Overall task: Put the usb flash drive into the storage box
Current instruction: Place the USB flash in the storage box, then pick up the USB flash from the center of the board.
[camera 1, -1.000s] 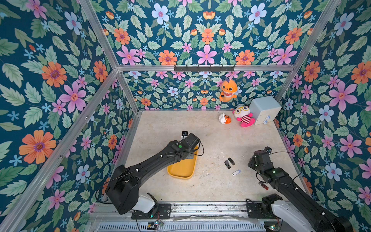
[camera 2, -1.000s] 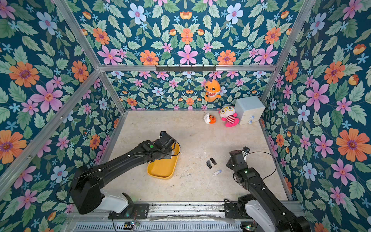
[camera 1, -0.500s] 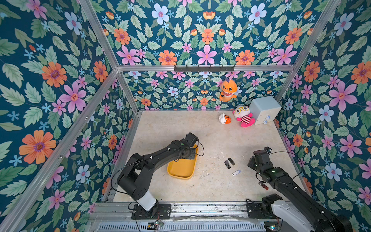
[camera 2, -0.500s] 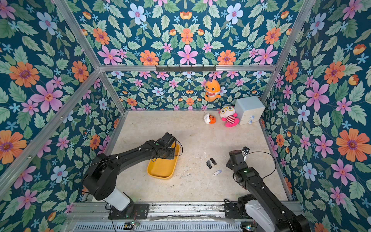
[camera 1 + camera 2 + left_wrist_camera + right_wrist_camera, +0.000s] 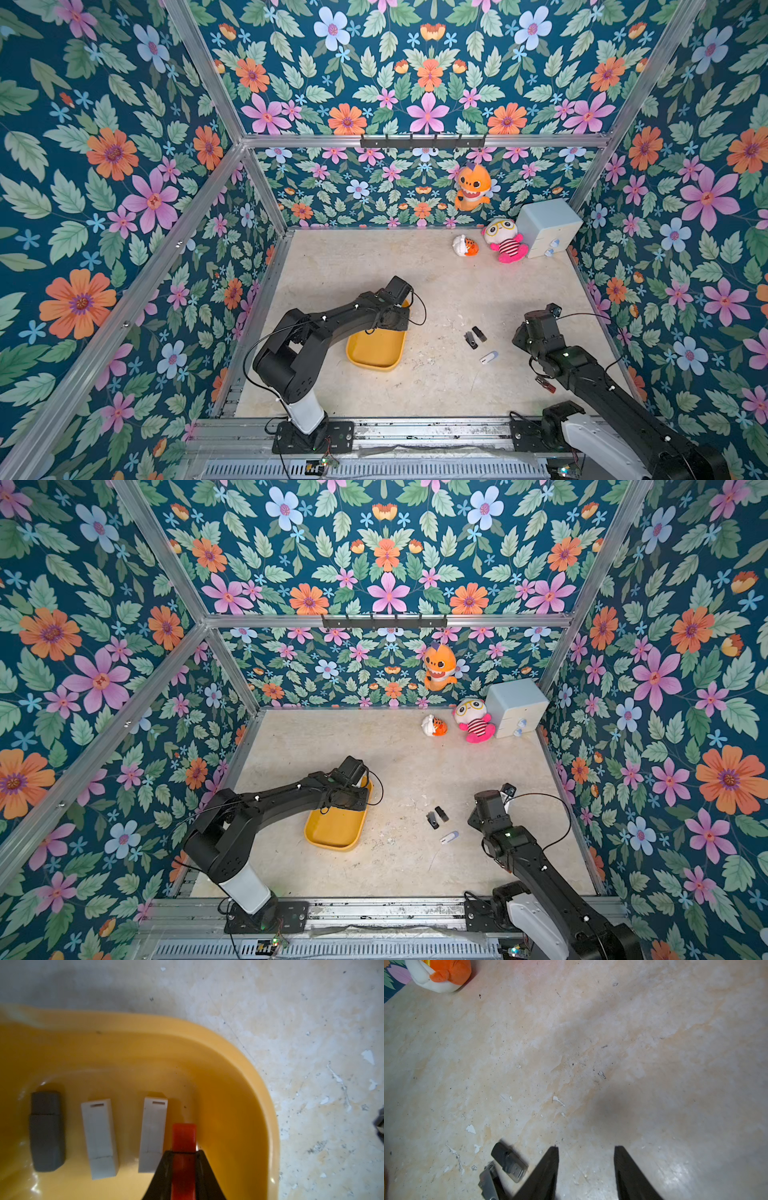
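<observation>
Since a second ago my left arm has folded upward at shoulder and elbow, with its wrist staying over the far end of the storage box (image 5: 376, 357); my right arm hasn't budged. The left gripper (image 5: 184, 1152) is clamped tight on the red usb flash drive (image 5: 184, 1136), which pokes out past the fingertips, low inside the yellow box by a rounded corner. I can't tell whether it touches the floor there.

Just beside the held stick lies a white flash drive (image 5: 154, 1134), then a second white drive (image 5: 99, 1138), then a dark grey drive (image 5: 46, 1132), in a row on the box floor.

The right gripper (image 5: 586, 1148) hangs partly open over the table (image 5: 612, 1043) with nothing between its jaws. Close beside one finger lie a black flash drive (image 5: 508, 1162) and a swivel drive (image 5: 488, 1182), and a pale loose drive (image 5: 489, 357) lies near them.
</observation>
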Tool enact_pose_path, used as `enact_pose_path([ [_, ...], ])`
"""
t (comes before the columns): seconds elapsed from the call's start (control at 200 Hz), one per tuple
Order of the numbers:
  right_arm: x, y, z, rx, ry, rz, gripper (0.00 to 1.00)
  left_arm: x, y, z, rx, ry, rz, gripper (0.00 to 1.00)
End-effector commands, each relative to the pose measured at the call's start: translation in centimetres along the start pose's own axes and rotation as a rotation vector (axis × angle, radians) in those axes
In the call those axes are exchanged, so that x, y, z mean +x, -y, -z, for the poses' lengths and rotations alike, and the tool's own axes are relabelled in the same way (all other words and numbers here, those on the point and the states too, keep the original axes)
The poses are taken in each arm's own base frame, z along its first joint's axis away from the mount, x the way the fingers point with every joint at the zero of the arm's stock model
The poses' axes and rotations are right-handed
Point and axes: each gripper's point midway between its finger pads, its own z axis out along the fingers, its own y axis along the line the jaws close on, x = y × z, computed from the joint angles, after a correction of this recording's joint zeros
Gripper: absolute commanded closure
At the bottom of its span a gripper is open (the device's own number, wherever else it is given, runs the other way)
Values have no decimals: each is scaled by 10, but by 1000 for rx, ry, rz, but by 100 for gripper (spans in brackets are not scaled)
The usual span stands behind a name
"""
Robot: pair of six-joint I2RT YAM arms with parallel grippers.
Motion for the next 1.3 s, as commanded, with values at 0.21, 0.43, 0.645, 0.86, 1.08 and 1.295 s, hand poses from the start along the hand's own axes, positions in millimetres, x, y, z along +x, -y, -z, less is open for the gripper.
enact_pose_path([
  [0.21, -4, -2, 1, -6, 16, 4, 51, 0, 1, -10, 2, -8, -16, 77],
  [0.43, -4, -2, 1, -8, 17, 4, 51, -2, -1, -7, -13, -10, -21, 61],
  [0.645, -4, -3, 1, -12, 18, 5, 51, -12, 6, 15, 2, 12, -24, 51],
  [0.86, -3, -9, -2, -27, -4, 25, 51, -28, 11, 63, 29, 82, -5, 49],
  [1.08, 17, -52, 1, -165, -213, 135, 54, -9, -2, 108, 43, 123, 27, 47],
  [1.295, 58, -81, 1, -143, -421, 374, 50, 20, -18, 137, 56, 153, 56, 46],
])
